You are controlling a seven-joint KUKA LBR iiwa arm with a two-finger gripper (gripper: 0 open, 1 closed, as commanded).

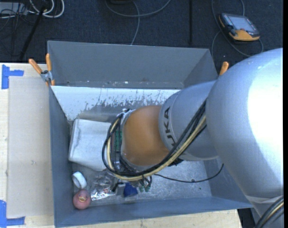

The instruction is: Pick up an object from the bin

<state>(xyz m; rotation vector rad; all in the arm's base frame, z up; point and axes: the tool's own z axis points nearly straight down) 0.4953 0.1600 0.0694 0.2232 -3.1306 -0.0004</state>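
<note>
Though its state cannot be told, gripper (121, 183) low by front wall of bin (148, 212), pink ball (81, 200) near

Grey sheet-metal bin (129, 65): matt, dull; sloped back wall scuffed & scratched pale, floor speckled. Big silver-grey robot arm (248, 118): smooth painted shell, soft sheen. Rounded orange wrist cover (141, 137): smooth, plastic-looking, semi-gloss. Black & yellowish cables (108, 146): smooth, rubbery-looking. Flat white rectangular pad (89, 141): matt, soft-looking, prob. foam or cloth, can't tell which. Small white ring (79, 179): smooth, slight shine. Pink-red ball (81, 200): matt, a bit mottled. Crumpled clear wrapper (101, 188): thin plastic film, crinkly, glinting. Small blue piece (130, 190): glossy, prob. plastic.
</note>
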